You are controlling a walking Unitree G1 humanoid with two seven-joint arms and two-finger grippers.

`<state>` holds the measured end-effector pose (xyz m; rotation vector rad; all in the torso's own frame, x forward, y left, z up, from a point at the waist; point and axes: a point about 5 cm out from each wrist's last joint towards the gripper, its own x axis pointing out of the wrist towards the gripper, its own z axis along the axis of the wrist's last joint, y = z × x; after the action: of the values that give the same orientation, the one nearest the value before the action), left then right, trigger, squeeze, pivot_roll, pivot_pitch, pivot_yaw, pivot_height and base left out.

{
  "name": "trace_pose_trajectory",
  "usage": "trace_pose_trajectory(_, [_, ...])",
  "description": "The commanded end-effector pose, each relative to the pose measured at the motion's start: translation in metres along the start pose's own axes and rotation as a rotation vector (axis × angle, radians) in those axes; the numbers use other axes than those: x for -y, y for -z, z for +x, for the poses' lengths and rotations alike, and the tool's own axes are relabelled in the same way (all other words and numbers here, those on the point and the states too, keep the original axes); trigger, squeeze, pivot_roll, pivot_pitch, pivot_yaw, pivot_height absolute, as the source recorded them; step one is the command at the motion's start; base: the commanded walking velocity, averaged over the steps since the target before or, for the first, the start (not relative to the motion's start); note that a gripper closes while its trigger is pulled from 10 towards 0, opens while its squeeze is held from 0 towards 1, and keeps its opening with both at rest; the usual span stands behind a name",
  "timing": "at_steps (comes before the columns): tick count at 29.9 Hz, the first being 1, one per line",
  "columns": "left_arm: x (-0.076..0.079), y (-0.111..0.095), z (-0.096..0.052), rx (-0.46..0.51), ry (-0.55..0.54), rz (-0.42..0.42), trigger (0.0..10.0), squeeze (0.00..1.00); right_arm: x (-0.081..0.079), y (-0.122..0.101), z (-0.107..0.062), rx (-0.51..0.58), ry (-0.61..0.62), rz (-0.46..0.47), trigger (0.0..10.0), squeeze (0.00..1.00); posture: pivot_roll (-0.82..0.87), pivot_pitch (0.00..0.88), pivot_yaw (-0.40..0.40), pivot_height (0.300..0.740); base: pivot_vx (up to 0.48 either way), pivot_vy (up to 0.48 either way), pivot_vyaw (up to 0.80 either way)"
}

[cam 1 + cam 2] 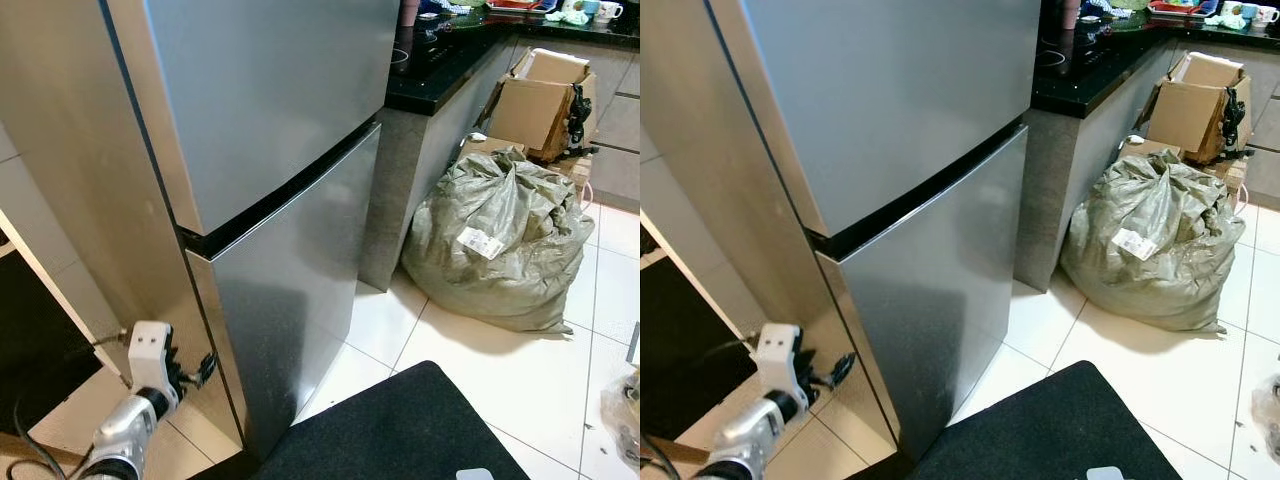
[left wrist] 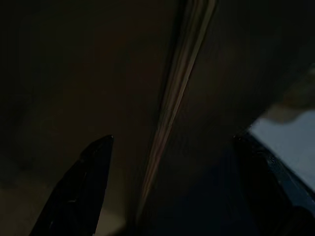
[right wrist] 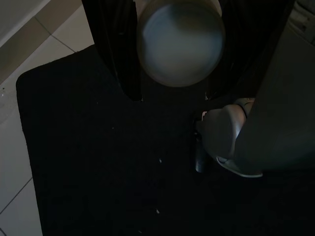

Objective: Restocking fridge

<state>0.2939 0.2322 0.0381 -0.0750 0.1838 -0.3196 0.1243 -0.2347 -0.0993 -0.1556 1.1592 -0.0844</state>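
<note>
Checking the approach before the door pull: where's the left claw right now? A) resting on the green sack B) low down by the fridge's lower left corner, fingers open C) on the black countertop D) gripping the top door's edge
B: the left claw is low beside the fridge, at the lower door's left edge, fingers spread with nothing between them.

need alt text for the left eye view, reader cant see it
A tall silver two-door fridge stands shut, with the robot's left gripper open low beside the lower door's edge. To the fridge's right are a black countertop, a bulging grey-green sack on the white tiled floor, cardboard boxes behind it, and a black mat in front.
</note>
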Motion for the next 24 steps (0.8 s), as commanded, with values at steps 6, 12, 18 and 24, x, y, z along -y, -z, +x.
trace_pose_trajectory(6, [-0.002,-0.048,0.016,0.186,0.065,0.096,10.0,0.0,0.0,0.002,0.0,-0.009,-0.003,-0.007,10.0,0.0,-0.1,0.0,0.016,0.74,0.0,0.0,0.0])
trace_pose_trajectory(12, [0.006,-0.064,0.024,0.251,0.139,0.114,10.0,0.0,0.001,0.003,0.0,-0.01,-0.001,-0.005,10.0,0.0,-0.11,0.0,0.016,0.74,0.0,0.0,0.0])
trace_pose_trajectory(18, [0.029,-0.073,0.032,0.281,0.349,0.131,10.0,0.0,0.002,0.004,-0.001,-0.011,0.003,-0.006,10.0,0.0,-0.11,0.0,0.015,0.74,0.0,0.0,0.0])
trace_pose_trajectory(24, [0.039,-0.073,0.032,0.27,0.452,0.14,10.0,0.0,0.003,0.004,-0.001,-0.011,0.003,-0.009,10.0,0.0,-0.12,0.0,0.014,0.74,0.0,0.0,0.0])
